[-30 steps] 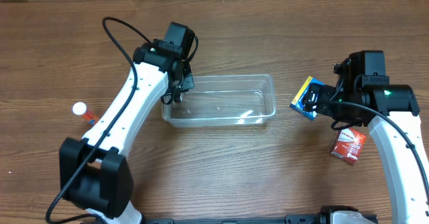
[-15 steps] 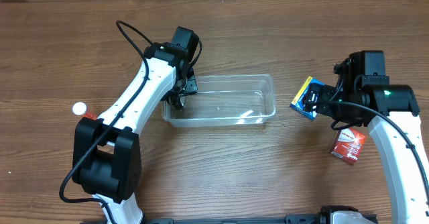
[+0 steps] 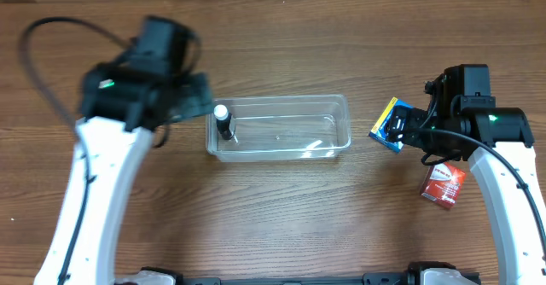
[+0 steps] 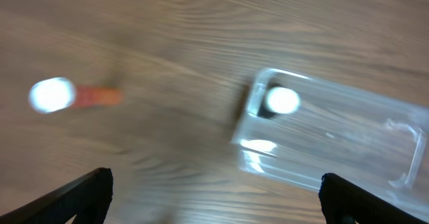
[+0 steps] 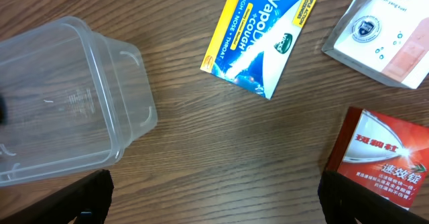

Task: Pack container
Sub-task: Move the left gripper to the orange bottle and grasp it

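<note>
The clear container lies mid-table; it also shows in the left wrist view and the right wrist view. A small dark bottle with a white cap stands upright in its left end, and its cap shows blurred from the wrist. My left gripper is open and empty, left of the container and above bare wood. My right gripper is open and empty over the wood between the container and a red box, near a blue VapoCough box.
An orange tube with a white cap stands upright on the table left of the container. A white box lies beside the blue box. The red box sits at the right, near the right arm.
The left gripper opened and let go of the small bottle, which now stands in the container's left end. The left arm swung away to the left. The right arm stayed still.
</note>
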You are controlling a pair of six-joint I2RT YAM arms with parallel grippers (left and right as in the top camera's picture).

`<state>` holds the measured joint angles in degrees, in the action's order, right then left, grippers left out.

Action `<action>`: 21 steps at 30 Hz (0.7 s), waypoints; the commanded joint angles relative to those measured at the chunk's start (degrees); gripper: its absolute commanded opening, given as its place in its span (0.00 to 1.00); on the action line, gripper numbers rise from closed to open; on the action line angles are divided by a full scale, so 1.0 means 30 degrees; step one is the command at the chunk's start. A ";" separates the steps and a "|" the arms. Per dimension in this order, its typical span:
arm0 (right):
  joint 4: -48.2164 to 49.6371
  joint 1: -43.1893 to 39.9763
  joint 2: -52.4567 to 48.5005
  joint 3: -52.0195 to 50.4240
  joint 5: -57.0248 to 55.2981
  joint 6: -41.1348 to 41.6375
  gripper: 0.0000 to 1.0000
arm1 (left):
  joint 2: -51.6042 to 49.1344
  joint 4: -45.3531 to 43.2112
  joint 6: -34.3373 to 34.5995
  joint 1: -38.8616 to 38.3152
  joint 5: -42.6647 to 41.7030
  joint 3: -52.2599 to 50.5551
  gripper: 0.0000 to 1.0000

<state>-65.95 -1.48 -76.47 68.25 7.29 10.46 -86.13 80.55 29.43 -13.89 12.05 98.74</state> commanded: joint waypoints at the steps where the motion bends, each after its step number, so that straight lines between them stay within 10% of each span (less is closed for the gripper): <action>1: 0.0080 -0.0066 0.0080 0.0452 0.0117 0.0022 1.00 | 0.1399 0.0780 -0.0692 0.3621 0.0291 -0.0197 1.00; 10: 0.0080 -0.0066 0.0080 0.0452 0.0117 0.0022 1.00 | 0.0794 -0.3432 -0.3249 1.0943 -0.3067 -0.6200 1.00; 21: 0.0080 -0.0066 0.0066 0.0379 0.0117 0.0022 1.00 | -0.4830 -0.5238 -0.4896 1.1876 -0.3723 -0.6404 0.95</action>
<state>-65.95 -1.48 -76.47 68.25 7.27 10.48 -98.70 65.06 15.97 21.47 1.87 79.90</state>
